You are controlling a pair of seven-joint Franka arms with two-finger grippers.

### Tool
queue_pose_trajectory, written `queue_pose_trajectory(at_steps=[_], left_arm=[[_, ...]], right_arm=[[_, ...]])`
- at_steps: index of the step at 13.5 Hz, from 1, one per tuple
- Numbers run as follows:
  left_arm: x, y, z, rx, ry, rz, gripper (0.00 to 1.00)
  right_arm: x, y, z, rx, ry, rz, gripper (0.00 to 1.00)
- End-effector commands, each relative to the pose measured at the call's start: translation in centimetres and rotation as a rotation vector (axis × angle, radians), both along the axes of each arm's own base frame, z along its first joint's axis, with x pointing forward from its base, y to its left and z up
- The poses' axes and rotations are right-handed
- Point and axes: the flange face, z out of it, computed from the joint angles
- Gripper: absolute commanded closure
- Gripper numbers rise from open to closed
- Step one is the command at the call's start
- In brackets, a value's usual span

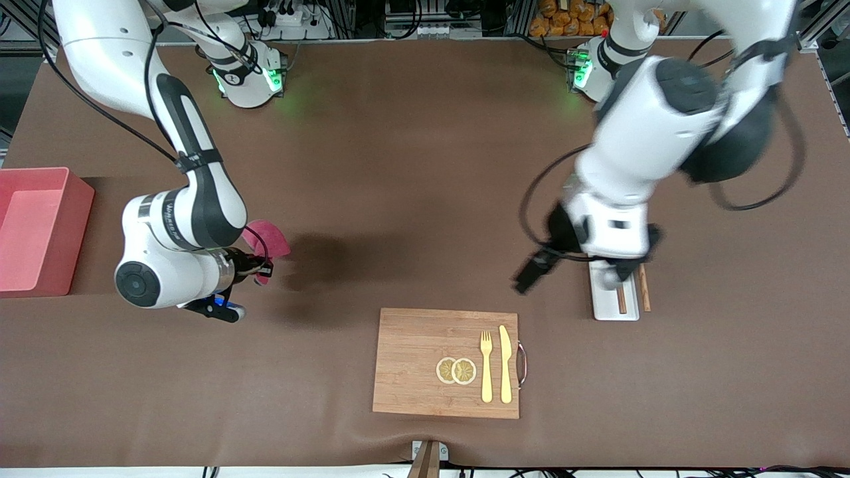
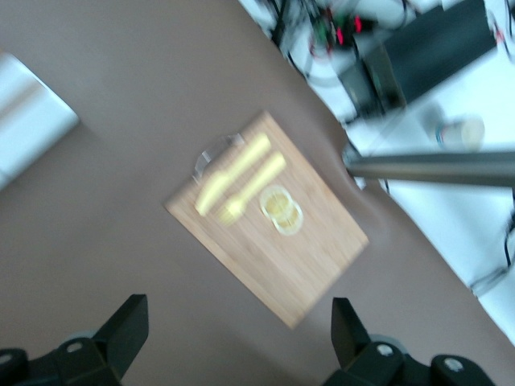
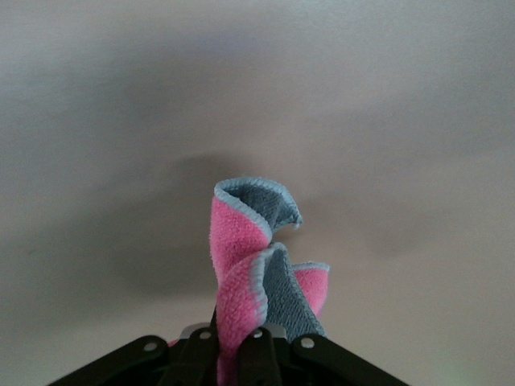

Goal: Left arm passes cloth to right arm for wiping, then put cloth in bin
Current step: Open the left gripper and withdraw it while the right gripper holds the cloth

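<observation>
You've got the right tool (image 3: pixel 237 354) clenched on the cloth (image 3: pixel 257 265), up over bare counter (image 1: pixel 398 199) near the bin (image 1: pixel 40 229). Left tool (image 2: pixel 233 342) hangs released, nothing in it, over the counter beside the white tray (image 1: pixel 614 305).

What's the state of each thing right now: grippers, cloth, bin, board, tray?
left gripper: open, empty, in the air by the white tray
right gripper: shut on the cloth, held above the table
bin: upright at the right arm's end, no cloth in it
wooden board: flat, carrying fork, knife and two round slices
white tray: flat, chopsticks on it
</observation>
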Motion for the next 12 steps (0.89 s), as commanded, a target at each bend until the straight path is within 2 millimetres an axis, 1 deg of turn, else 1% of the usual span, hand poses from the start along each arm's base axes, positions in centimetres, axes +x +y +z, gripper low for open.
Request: queue_pose_trajectory(at_steps=[1, 2, 3, 4, 5, 7, 8, 9, 10, 12], left_arm=[[-1.3, 6.1, 2.1, 0.129, 0.036, -0.055, 0.00], [-1.6, 7.6, 2.0, 0.172, 0.082, -0.110, 0.00], [-1.8, 9.3, 2.6, 0.198, 0.097, -0.140, 0.00], [-1.9, 11.6, 3.3, 0.215, 0.100, -0.146, 0.00], [-2.2, 13.3, 4.0, 0.234, 0.112, -0.166, 0.00], [-3.0, 15.4, 5.3, 0.263, 0.123, -0.253, 0.00], [-3.9, 15.7, 6.5, 0.285, 0.116, -0.300, 0.00], [-4.4, 17.2, 6.8, 0.298, 0.144, -0.326, 0.00], [-5.0, 17.7, 7.3, 0.294, 0.149, -0.394, 0.00], [-6.0, 20.7, 8.5, 0.268, 0.157, -0.495, 0.00]], right_arm=[[-1.0, -2.9, -3.9, -0.050, -0.068, -0.010, 1.00], [-0.7, -4.1, -4.3, -0.059, -0.094, 0.017, 1.00], [-0.3, -6.2, -4.8, -0.051, -0.100, 0.038, 1.00], [0.0, -8.3, -5.4, -0.030, -0.116, 0.071, 1.00], [0.2, -10.6, -6.2, -0.014, -0.122, 0.098, 1.00], [0.3, -16.0, -7.5, 0.025, -0.149, 0.161, 1.00], [0.2, -18.8, -7.8, 0.045, -0.163, 0.199, 1.00], [0.0, -20.8, -7.8, 0.060, -0.169, 0.235, 1.00], [-0.2, -23.4, -7.6, 0.069, -0.178, 0.267, 1.00], [-0.8, -28.9, -7.3, 0.058, -0.191, 0.345, 1.00]])
